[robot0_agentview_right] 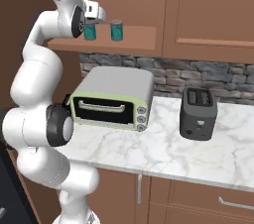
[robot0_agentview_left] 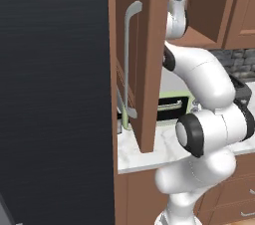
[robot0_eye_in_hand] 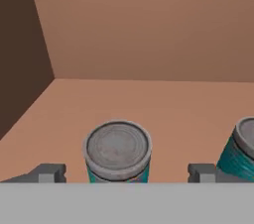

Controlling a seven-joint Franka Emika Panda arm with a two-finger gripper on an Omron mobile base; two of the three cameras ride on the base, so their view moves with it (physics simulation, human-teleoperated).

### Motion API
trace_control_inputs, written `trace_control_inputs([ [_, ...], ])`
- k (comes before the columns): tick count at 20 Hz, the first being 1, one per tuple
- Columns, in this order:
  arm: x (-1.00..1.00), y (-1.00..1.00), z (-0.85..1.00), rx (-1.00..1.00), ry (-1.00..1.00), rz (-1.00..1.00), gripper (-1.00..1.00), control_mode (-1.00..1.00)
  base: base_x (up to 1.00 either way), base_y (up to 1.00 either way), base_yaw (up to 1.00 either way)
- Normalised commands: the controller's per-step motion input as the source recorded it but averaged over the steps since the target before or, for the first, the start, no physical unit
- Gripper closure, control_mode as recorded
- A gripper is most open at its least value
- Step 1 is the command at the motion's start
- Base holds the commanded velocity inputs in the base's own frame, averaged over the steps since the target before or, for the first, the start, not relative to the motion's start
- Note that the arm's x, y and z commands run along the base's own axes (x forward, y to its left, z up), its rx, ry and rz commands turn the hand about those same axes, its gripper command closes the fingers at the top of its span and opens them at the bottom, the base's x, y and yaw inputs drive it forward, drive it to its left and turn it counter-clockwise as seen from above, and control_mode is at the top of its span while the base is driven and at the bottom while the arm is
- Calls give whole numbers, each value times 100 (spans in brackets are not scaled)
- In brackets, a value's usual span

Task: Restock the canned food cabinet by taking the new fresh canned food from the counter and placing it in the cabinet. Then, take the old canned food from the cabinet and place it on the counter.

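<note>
Cans first: from the left base view the white arm is reaching up past the open reddish-brown wooden cabinet door with the long grey bar handle (robot0_agentview_left: 130,59), and the hand is going into the reddish-brown wall cabinet (robot0_agentview_left: 209,15). Can't make out the fingers from here. Below, the white marble-patterned counter with grey veining (robot0_agentview_left: 144,157) is carrying a pale green toaster oven (robot0_agentview_left: 172,107).

Right base view is showing two small teal cans with grey metal lids standing upright on the cabinet shelf. The left teal can (robot0_agentview_right: 90,31) is sitting right at the gripper (robot0_agentview_right: 96,17), the right teal can (robot0_agentview_right: 116,30) is just beside it, apart. Counter's got that toaster oven plus a dark grey two-slot toaster (robot0_agentview_right: 198,114), with bare marble in front of both for setting a can down.

Hand view is looking down along the fingers: they're standing spread wide, one tip on each side of the left can, not pinching it. I'm guessing these are stiff, smooth, fairly light metal cylinders, so a bit slippery. I'd be taking one around the mid-body, squarely across the round wall. Shelf is plain flat wood with room behind the cans.
</note>
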Motion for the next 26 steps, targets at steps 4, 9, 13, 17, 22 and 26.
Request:
trace_control_inputs([
  [4, -75, -44, 20, 3, -25, 0, -100, -100, 0, 0, 0],
  [9, -25, -46, 31, 5, -9, -2, -100, -100, 0, 0, 0],
  [13, 20, -27, 2, 0, 11, -3, -100, -100, 0, 0, 0],
  [17, 53, 0, -6, -1, 27, 0, -100, -100, 0, 0, 0],
  [22, 26, -13, -9, -4, 22, 0, -100, -100, 0, 0, 0],
  [26, 3, -69, -14, 0, 3, 0, -100, -100, 0, 0, 0],
])
